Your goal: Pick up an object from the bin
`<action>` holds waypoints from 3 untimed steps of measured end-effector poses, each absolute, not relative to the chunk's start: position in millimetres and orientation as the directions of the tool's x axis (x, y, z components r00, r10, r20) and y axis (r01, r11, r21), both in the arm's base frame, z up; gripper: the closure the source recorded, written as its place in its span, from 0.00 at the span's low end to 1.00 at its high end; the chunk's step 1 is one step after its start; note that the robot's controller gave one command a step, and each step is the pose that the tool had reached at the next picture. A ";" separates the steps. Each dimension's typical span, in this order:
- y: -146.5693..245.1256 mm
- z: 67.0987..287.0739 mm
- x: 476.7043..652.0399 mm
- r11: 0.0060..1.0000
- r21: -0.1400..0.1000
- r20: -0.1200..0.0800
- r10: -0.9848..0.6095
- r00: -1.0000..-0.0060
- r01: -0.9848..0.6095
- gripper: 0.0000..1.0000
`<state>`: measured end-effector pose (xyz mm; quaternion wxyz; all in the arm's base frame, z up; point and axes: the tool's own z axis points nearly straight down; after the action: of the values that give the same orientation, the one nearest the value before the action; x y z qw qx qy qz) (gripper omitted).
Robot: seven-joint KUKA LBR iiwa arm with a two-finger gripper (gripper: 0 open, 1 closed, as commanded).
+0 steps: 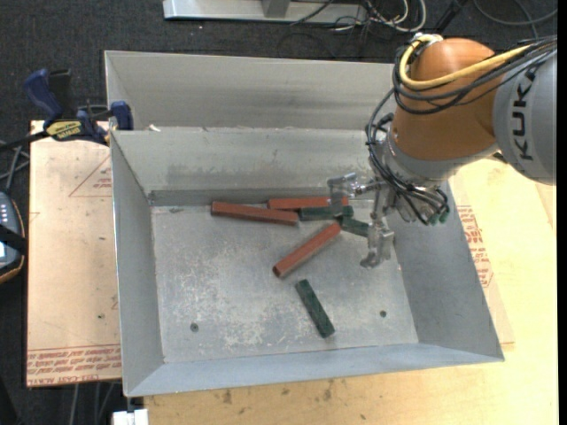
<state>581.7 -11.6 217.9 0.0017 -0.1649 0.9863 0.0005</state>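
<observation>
- the grey metal bin [133, 264] takes up the middle of the view, with sloping walls and a flat, scuffed floor.
- the arm [443, 87], with an orange cover and cables at its wrist, reaches in from the right above the bin's back right corner.
- the hand [376, 242] hangs low over the right part of the floor, near the right wall; i cannot tell whether it is open or closed.
- the long red-brown bar [254, 212] lies along the back of the floor, well left of the hand.
- the slanted red-brown bar [306, 250] lies mid-floor, and its upper end stops just left of the hand.
- the short red-brown bar [297, 204] lies at the foot of the back wall, and the back green bar [321, 212] lies close along its right front side, running towards the hand.
- the lone green bar [314, 308] lies nearer the front, apart from the rest.
- the small green piece [356, 227] lies between the slanted bar's upper end and the hand, and is the thing nearest the hand; whether they touch is unclear.
</observation>
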 end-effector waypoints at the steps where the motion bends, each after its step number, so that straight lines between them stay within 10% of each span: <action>1: -1.0 167.0 622.0 0.932 -0.004 -0.013 -0.363 -0.932 -0.363 0.00; 2: -5.6 113.5 631.3 0.960 0.001 -0.005 -0.279 -0.960 -0.279 0.00; 3: -2.2 71.5 627.4 0.964 0.000 -0.003 -0.266 -0.964 -0.266 1.00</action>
<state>627.4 -2.2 71.5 0.0013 -0.1343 0.9909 0.0003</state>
